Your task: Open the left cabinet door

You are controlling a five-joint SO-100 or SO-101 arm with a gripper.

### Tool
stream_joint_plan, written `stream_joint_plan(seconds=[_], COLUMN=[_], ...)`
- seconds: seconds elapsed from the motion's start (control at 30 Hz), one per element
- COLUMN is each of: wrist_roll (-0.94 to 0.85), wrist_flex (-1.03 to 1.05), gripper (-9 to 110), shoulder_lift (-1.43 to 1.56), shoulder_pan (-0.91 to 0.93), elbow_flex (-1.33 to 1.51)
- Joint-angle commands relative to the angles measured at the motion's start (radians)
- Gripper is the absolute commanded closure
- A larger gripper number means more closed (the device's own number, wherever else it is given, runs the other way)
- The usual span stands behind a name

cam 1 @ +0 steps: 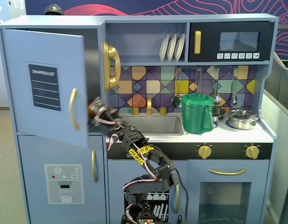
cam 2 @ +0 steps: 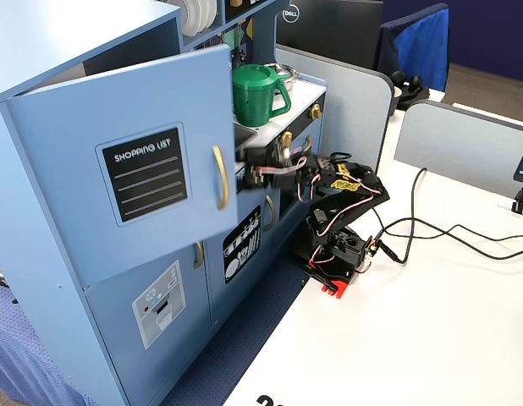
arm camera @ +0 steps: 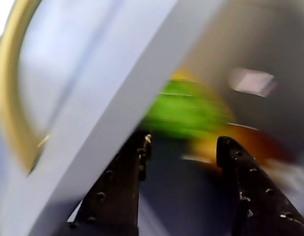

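The left cabinet door [cam 1: 44, 86] stands partly swung out from the toy kitchen's upper left compartment, its free edge hanging clear of the cabinet front in both fixed views. Its black "SHOPPING LIST" panel [cam 1: 43, 87] sits near the middle of the door, and the curved gold handle [cam 1: 73, 109] runs vertically at about 3 o'clock from that panel, close to the free edge.

The arm reaches up from its base on the table toward that free edge. In a fixed view the gripper [cam 1: 93, 111] is just at 3 o'clock from the handle, its tip behind the door's edge (the door hides the fingertips there). In the other fixed view the gripper [cam 2: 244, 157] likewise ends at the door's edge, beside the handle [cam 2: 220, 177].

The wrist view is blurred. It shows two dark fingers [arm camera: 115, 189] spread well apart, with the door's pale edge [arm camera: 117, 113] running diagonally past the left one; the gripper [arm camera: 184, 142] has nothing clamped between them. Whether the left finger touches the door edge I cannot tell. The gold handle [arm camera: 9, 93] curves along the 9 o'clock side, and a green blur [arm camera: 184, 110] lies beyond the fingers.

Below, the lower door with the water-dispenser print [cam 1: 64, 183] is closed.
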Motion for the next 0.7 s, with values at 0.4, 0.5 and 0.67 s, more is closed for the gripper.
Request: stream_joint_plan(seconds=[0.4, 0.5, 0.67], wrist_roll=[-0.179, -0.225, -0.307], wrist_flex=[-0.241, -0.281, -0.362], gripper=[93, 93, 93], shoulder_lift=[-0.009, -0.052, -0.149], shoulder_pan=[-0.336, -0.414, -0.560], elbow_flex=[0.110, 0.109, 0.098])
